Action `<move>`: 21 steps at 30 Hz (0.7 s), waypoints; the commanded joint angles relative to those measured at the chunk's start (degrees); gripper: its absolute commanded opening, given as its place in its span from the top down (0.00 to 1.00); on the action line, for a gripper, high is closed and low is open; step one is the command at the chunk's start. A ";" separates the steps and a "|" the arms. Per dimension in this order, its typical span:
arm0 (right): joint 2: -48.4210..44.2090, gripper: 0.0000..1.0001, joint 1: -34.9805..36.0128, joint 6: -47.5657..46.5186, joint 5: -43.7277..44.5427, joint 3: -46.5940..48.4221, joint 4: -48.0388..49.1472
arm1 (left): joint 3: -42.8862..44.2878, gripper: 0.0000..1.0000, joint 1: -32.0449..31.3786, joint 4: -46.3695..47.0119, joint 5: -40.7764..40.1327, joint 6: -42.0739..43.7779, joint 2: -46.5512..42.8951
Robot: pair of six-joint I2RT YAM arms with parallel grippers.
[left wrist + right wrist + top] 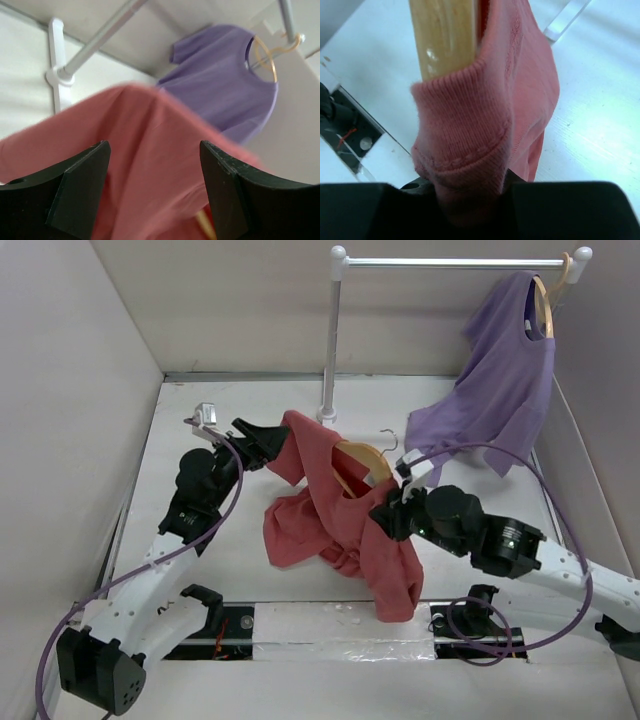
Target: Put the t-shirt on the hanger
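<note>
**Operator:** Above the middle of the table (300, 590), where's the t-shirt (340, 530)?

**Spotter:** Draped on the hanger (358, 454), held up in the air and bunched below it. I'd judge you're mid-threading.

**Operator:** And my arms?

**Spotter:** Your right gripper (390, 510) reaches in low from the right and pinches the ribbed collar (465, 135) where it wraps the wood. Your left arm stretches forward and is raised. The left gripper (268, 445) has its jaws spread wide, with red cloth across the gap.

**Operator:** Next?

**Spotter:** Probably move the left away from that shoulder, already over the hanger's end, and in toward the collar.
</note>
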 commanded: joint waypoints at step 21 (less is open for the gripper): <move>0.07 1.00 -9.32 -4.74 -2.50 3.66 6.76 | 3.57 0.33 -29.26 18.18 -13.93 -2.57 9.08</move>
